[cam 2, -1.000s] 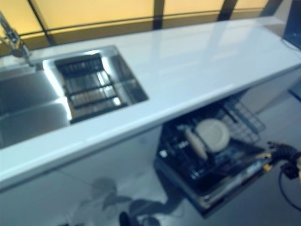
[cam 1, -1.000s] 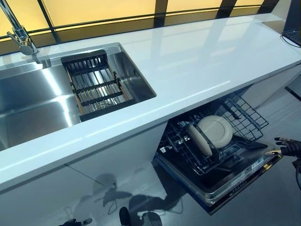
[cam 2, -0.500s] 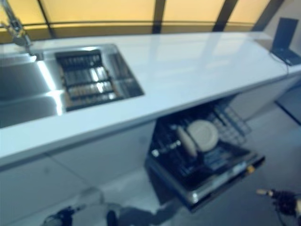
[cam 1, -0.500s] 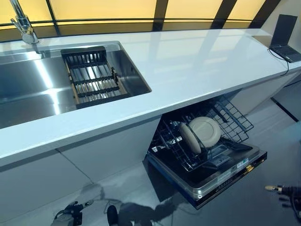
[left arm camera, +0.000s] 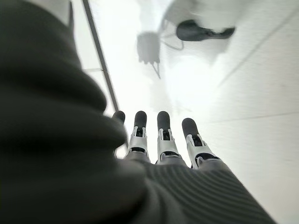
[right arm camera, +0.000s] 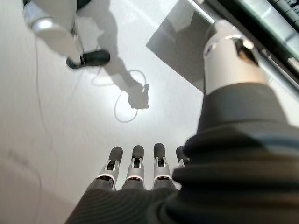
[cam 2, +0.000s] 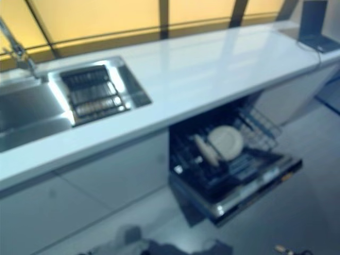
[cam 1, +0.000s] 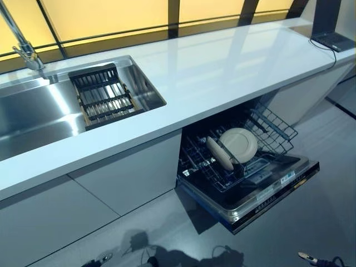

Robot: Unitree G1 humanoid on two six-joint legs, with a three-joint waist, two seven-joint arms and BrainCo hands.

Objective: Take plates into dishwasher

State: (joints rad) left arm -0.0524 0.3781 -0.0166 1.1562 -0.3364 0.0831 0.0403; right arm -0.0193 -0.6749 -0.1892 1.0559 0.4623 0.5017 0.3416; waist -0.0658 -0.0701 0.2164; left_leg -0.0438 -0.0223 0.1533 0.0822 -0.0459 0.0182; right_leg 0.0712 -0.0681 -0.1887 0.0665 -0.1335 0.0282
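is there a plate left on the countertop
No, the white countertop is bare of dishes; both plates stand in the dishwasher rack below it.

Right hand [cam 1: 312, 258]: only one of my fingertips shows at the bottom edge of the eye view; the rest is cut off.
Left hand [left arm camera: 159, 140]: my cover hides the palm; only straight fingers show.
Plates [cam 1: 233, 146]: lower halves hidden among the rack [cam 1: 278, 125] wires; there are two.
Sink [cam 1: 33, 119]: cut off at the left edge.
Laptop [cam 1: 328, 22]: cut off at the top right corner.
Tap [cam 1: 19, 41]: top runs out of view.
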